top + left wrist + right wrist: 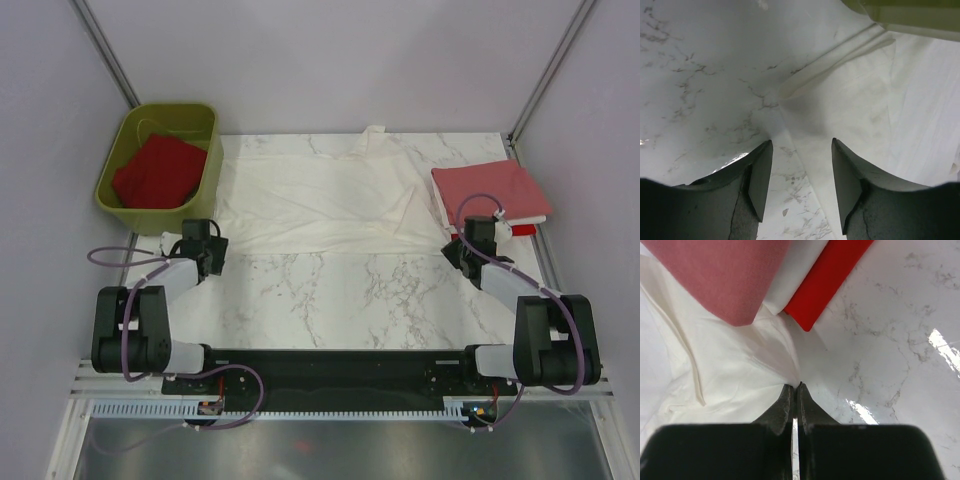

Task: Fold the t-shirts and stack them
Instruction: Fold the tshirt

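Closest to the overhead camera, along the bottom of the frame, a black base rail (pixel 320 362) carries both arms. The left arm (pixel 165 285) reaches up the left side of the marble desk (pixel 330 295), and the right arm (pixel 500 275) reaches up the right side.

A white t-shirt (pixel 320 200) lies spread and lightly wrinkled across the upper middle of the desk. Its near edge runs between the two wrists.

In the left wrist view the dark fingers (pixel 760 175) stand apart, so the left jaws are released. A corner of the white t-shirt (pixel 850 115) lies flat on the desk (pixel 700 75) in the gap between them. The olive-green tub (pixel 910 15) shows at the upper right of that frame.

In the right wrist view the right jaws are clenched, tips together, at the lower right corner of the white t-shirt (pixel 730 380). The cloth's creases run in toward the tips, so they appear to pinch its edge.

Just beyond, at the top of that frame, sits a folded stack. A salmon pink t-shirt (pixel 720 275) is on top, a white layer (pixel 795 275) is under it, and a folded red t-shirt (pixel 827 280) is at the bottom.

From overhead, the stack (pixel 490 190) is at the right edge of the desk. The tub (pixel 110 190) stands at the upper left and holds a crumpled red t-shirt (pixel 158 170).
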Robot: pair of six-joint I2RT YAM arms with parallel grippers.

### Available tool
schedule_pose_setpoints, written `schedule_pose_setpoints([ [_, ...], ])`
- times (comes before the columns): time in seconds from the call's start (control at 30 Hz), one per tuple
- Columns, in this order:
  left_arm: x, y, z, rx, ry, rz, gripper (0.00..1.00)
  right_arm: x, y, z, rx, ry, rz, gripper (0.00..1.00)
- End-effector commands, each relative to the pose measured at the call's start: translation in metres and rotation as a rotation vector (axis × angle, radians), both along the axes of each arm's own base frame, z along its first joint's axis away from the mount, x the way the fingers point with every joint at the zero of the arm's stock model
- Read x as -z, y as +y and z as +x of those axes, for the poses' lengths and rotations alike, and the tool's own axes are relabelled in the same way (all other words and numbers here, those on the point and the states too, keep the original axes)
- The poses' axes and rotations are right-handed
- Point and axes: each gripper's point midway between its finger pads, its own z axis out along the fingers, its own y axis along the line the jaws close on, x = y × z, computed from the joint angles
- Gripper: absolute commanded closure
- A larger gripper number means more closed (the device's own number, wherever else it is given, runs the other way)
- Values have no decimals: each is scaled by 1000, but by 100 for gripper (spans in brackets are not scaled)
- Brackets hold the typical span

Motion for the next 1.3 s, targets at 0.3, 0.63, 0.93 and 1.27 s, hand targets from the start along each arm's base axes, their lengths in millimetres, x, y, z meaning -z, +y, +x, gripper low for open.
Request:
schedule_pose_setpoints([
  [0.3, 29, 0, 17, -57, 99, -32, 62, 0, -9, 4, 26, -5, 14, 100],
  [0.63, 14, 11, -7, -96, 112, -23, 98, -13, -12, -4, 39, -18, 0, 100],
  [0.93, 4, 21, -65, -138, 150, 24, 98, -27, -23, -44, 96, 60, -38, 100],
  [1.27, 13, 14, -116, -96, 135, 17, 98, -28, -18, -101, 93, 64, -16, 100],
])
